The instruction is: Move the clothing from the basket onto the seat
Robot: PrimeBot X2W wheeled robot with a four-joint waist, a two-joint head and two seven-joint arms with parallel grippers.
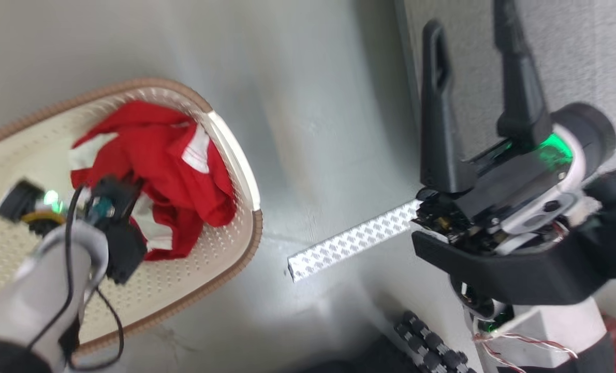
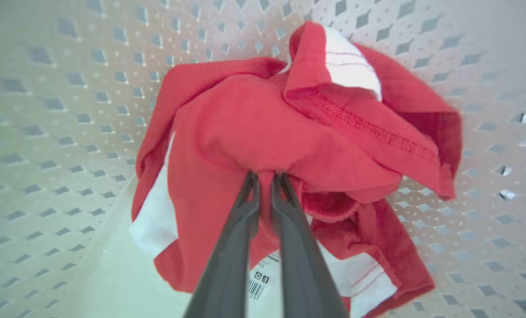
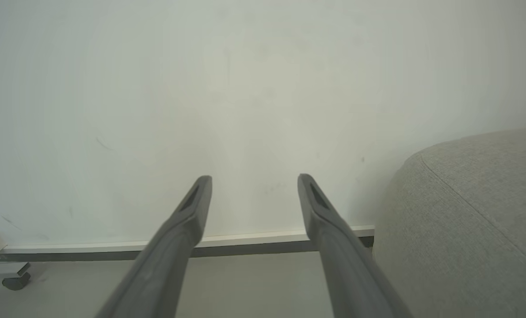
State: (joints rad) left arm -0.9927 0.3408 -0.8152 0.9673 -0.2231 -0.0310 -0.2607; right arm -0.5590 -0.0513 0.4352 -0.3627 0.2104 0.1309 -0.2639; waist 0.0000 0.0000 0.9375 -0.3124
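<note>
The basket (image 1: 246, 243), cream and perforated with a brown rim, stands on the floor at the left of the head view. Red and white clothing (image 1: 168, 155) lies bunched inside it. My left arm reaches down into the basket. In the left wrist view my left gripper (image 2: 265, 176) is shut on a fold of the red clothing (image 2: 254, 128), with the basket's wall (image 2: 68, 110) all around. My right gripper (image 1: 468, 15) stands open and holds nothing, its fingers over the edge of the light grey seat (image 1: 587, 52). The seat (image 3: 475, 212) is to the right of the right gripper (image 3: 254, 180).
A white strip with a grey pattern (image 1: 352, 243) lies on the grey floor between basket and seat. Black rollers of my base (image 1: 432, 342) show at the bottom. A pale wall with a baseboard (image 3: 245, 240) stands ahead of the right gripper, a small castor (image 3: 15, 280) at its left.
</note>
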